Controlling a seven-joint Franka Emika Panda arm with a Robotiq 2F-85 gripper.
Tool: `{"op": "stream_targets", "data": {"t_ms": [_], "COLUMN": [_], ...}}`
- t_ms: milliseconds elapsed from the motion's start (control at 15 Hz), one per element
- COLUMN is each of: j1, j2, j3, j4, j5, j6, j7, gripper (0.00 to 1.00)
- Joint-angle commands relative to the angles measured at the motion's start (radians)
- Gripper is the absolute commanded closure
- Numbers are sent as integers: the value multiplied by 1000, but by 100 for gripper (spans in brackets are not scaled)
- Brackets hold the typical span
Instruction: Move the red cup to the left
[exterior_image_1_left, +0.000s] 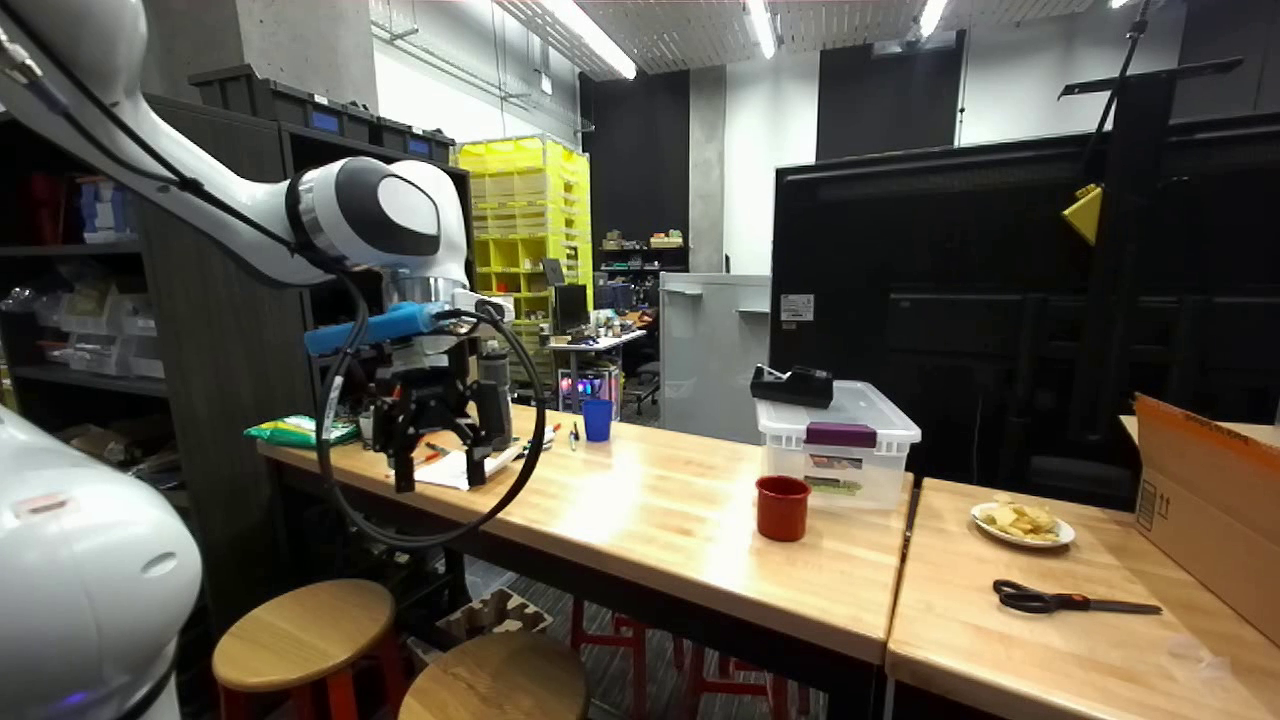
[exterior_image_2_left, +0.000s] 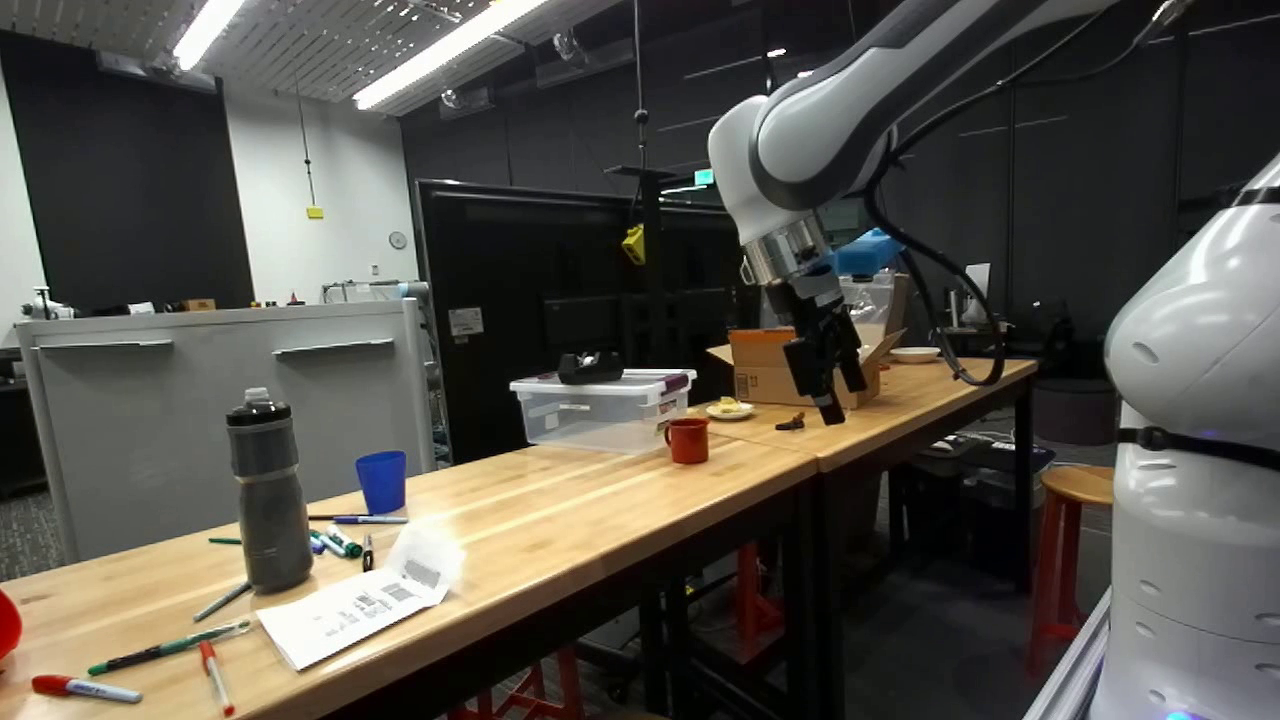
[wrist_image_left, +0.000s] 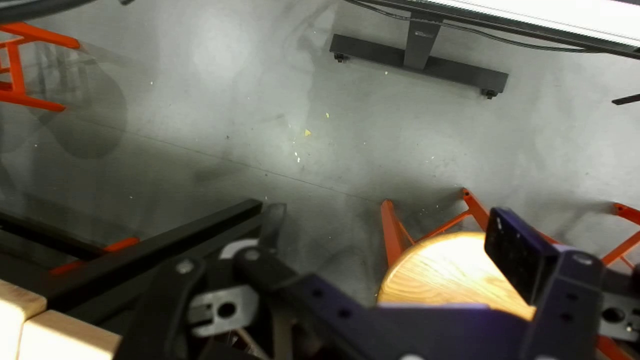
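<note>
Open tabletop (exterior_image_1_left: 660, 500) between red cup (exterior_image_1_left: 782, 510) and near edge (exterior_image_1_left: 700, 588), end effector (exterior_image_1_left: 440, 472) spread wide

In an exterior view, the gripper (exterior_image_2_left: 845, 396) points downward, spread apart, in front of a cardboard box (exterior_image_2_left: 762, 376). A red cup (exterior_image_2_left: 689, 441) stands upright on the table (exterior_image_2_left: 560, 512), just beside a clear box (exterior_image_2_left: 590, 418) with a tape dispenser (exterior_image_2_left: 590, 369) on top. Toward the near end stand a blue cup (exterior_image_2_left: 382, 483) and a grey bottle (exterior_image_2_left: 270, 500), with pens (exterior_image_2_left: 168, 648) and a sheet of paper (exterior_image_2_left: 345, 618) lying nearby.
</note>
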Motion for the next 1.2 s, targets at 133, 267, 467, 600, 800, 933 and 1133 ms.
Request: {"op": "stream_targets", "data": {"t_ms": [133, 267, 467, 600, 800, 933, 1133], "j1": [24, 24, 24, 24, 24, 26, 7], "j2": [3, 3, 3, 3, 3, 9, 11], "j3": [-22, -22, -22, -22, -22, -26, -63], "j4": [3, 3, 3, 3, 3, 10, 38], "j5": [-11, -11, -11, -11, -11, -8, -23], "j6": [-5, -5, -5, -5, -5, 0, 50], "j7": [12, 12, 12, 12, 12, 8, -15], "gripper": [0, 0, 0, 0, 0, 0, 0]}}
